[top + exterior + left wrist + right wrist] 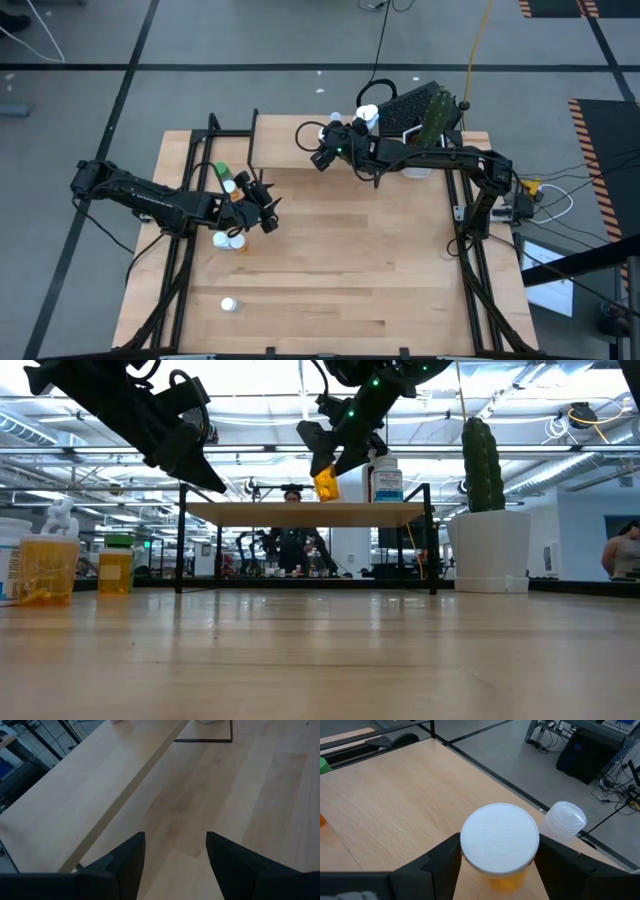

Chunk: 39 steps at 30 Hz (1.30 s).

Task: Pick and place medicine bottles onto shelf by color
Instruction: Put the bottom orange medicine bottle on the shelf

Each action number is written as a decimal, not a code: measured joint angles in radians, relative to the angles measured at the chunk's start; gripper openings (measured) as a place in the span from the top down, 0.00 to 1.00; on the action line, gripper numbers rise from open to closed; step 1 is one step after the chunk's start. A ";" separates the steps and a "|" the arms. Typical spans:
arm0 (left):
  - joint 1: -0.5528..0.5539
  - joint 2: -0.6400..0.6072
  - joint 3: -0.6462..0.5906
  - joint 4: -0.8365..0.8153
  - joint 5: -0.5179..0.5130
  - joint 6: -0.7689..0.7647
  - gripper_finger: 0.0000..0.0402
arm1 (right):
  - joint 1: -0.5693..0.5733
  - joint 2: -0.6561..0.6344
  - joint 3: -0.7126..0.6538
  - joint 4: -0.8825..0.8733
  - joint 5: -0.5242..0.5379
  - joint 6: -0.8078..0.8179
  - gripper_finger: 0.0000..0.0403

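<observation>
The right tool (495, 865) grips an orange bottle (501, 851) over the shelf (305, 512), beside a white bottle (384, 482), to sort colors. The left tool (175, 857) waits apart, empty.

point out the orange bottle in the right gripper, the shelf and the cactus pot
orange bottle (500, 836), right wrist view, on its white cap
shelf (300, 513), low view, front edge of the board
cactus pot (490, 550), low view, white pot wall

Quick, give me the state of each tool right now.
Left tool: open, empty, above the table.
Right tool: holding an orange bottle with a white cap, over the shelf.
</observation>
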<state>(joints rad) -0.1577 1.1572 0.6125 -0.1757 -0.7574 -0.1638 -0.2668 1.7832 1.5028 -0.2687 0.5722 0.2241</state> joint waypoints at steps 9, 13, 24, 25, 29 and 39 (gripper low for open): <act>0.000 0.000 0.000 0.000 0.001 -0.003 0.47 | 0.007 0.000 0.000 0.001 -0.014 -0.030 0.41; 0.000 0.000 0.000 -0.007 0.001 -0.006 0.47 | 0.020 -0.005 0.000 0.023 -0.019 -0.081 0.41; -0.001 0.000 0.000 -0.016 0.001 -0.020 0.47 | 0.149 -0.063 0.000 0.076 -0.119 -0.507 0.44; -0.001 0.000 0.000 -0.017 0.001 -0.020 0.47 | 0.168 -0.061 -0.003 0.061 -0.131 -0.541 0.46; -0.001 0.000 0.000 -0.014 0.001 -0.021 0.47 | 0.220 -0.011 -0.058 0.115 -0.083 -0.665 0.54; -0.002 0.001 0.000 -0.011 0.019 -0.027 0.47 | 0.179 0.065 -0.122 0.246 0.146 -0.831 0.81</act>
<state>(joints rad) -0.1593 1.1580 0.6121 -0.1868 -0.7388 -0.1905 -0.0882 1.8484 1.3806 -0.0231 0.7187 -0.6065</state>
